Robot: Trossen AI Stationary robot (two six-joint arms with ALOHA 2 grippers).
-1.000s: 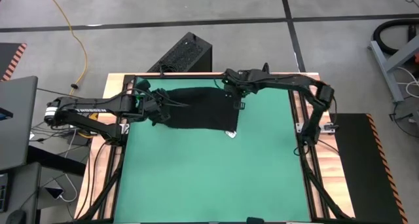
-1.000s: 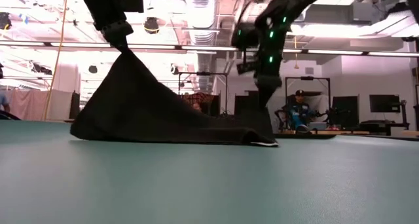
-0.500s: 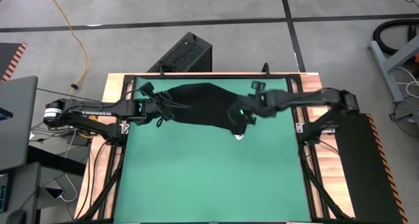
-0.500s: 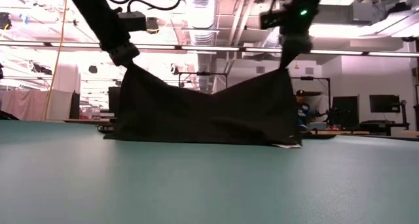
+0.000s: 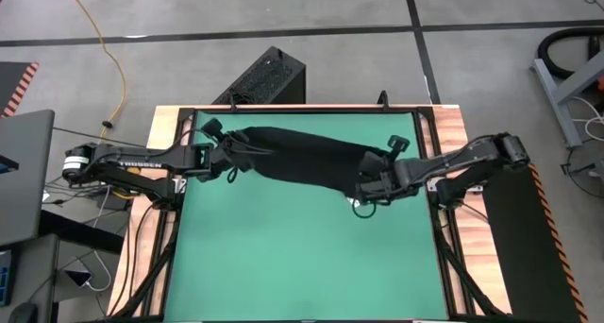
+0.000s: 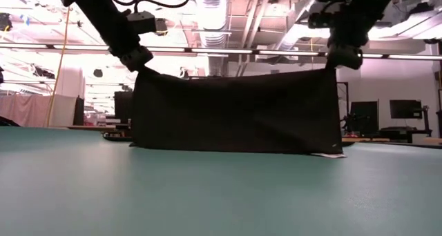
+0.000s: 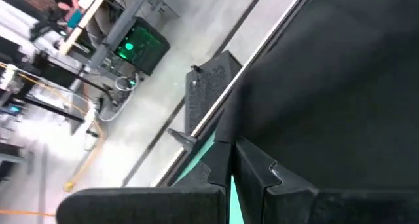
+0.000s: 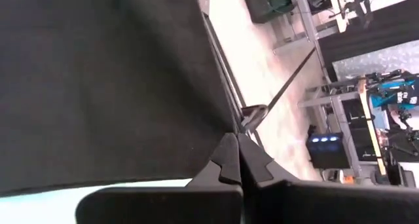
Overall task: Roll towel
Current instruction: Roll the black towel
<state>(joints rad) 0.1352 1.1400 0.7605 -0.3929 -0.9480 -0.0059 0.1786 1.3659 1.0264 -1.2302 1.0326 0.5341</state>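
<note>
Black cloth, the towel (image 6: 235, 112) is hanging taut between left claw (image 6: 136, 59) and right claw (image 6: 343, 56), each pinching an upper corner, its bottom edge seemingly brushing the counter (image 6: 221, 194).

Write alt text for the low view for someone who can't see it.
A black towel hangs stretched like a curtain between two robot grippers, left gripper and right gripper, each pinching a top corner. Its bottom edge touches the green mat.
</note>
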